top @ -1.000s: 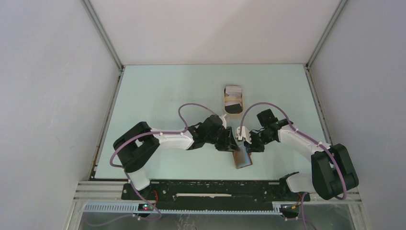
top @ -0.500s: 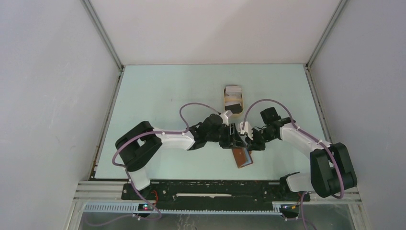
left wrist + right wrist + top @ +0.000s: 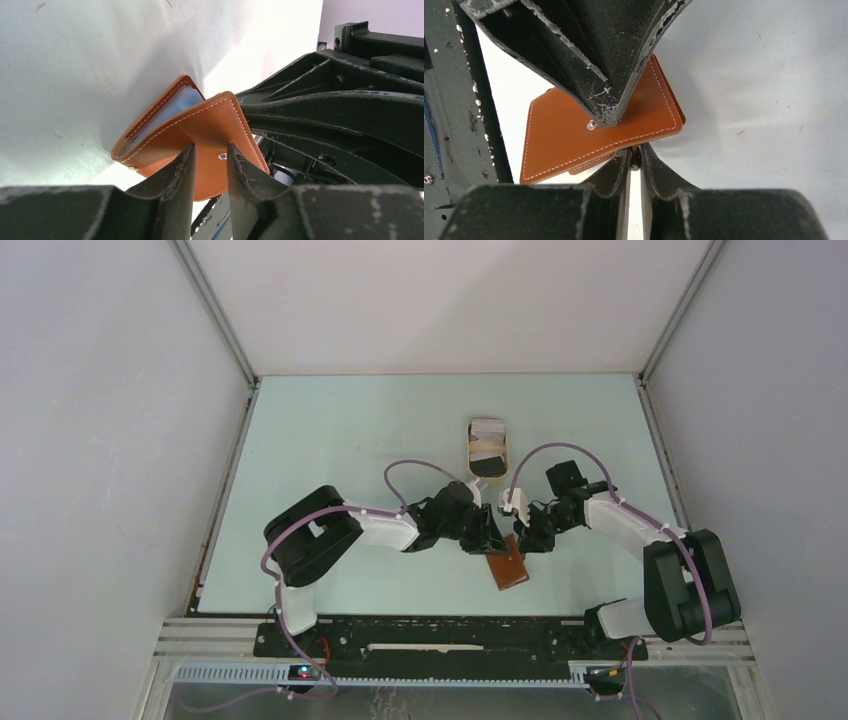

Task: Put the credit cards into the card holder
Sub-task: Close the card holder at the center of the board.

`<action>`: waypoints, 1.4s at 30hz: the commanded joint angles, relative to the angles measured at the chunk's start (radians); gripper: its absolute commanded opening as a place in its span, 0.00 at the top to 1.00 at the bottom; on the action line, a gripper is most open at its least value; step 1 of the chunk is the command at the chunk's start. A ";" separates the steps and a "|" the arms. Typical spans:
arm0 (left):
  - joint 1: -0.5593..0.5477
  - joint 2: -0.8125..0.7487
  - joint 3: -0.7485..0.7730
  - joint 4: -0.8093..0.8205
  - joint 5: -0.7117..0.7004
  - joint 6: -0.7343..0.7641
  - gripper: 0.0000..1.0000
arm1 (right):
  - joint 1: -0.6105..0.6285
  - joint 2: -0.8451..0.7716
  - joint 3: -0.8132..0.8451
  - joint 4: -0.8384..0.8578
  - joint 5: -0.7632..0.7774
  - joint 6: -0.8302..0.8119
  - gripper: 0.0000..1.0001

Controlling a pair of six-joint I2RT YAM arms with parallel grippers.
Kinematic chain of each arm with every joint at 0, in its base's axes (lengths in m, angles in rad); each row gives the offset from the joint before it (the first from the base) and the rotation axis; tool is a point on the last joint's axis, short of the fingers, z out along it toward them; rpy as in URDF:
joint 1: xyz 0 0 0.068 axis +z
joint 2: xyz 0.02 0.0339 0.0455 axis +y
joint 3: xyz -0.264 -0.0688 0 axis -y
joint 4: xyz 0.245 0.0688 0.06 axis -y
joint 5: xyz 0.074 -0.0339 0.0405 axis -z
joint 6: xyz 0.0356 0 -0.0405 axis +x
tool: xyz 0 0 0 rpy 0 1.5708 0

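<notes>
lying flatter now, card holder (image 3: 510,570) pinched by right tool (image 3: 635,151); left tool (image 3: 210,149) slightly apart.

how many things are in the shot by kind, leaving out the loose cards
card holder: 1
tray: 1
robot arms: 2, the left arm and the right arm
total: 4

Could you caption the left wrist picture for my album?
Left gripper, jaws parted, facing a half-open brown card holder, pale blue inside.
</notes>
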 commanded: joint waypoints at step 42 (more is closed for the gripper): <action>-0.020 -0.037 0.054 -0.125 -0.196 0.117 0.77 | -0.124 0.026 0.111 -0.049 0.025 0.287 0.64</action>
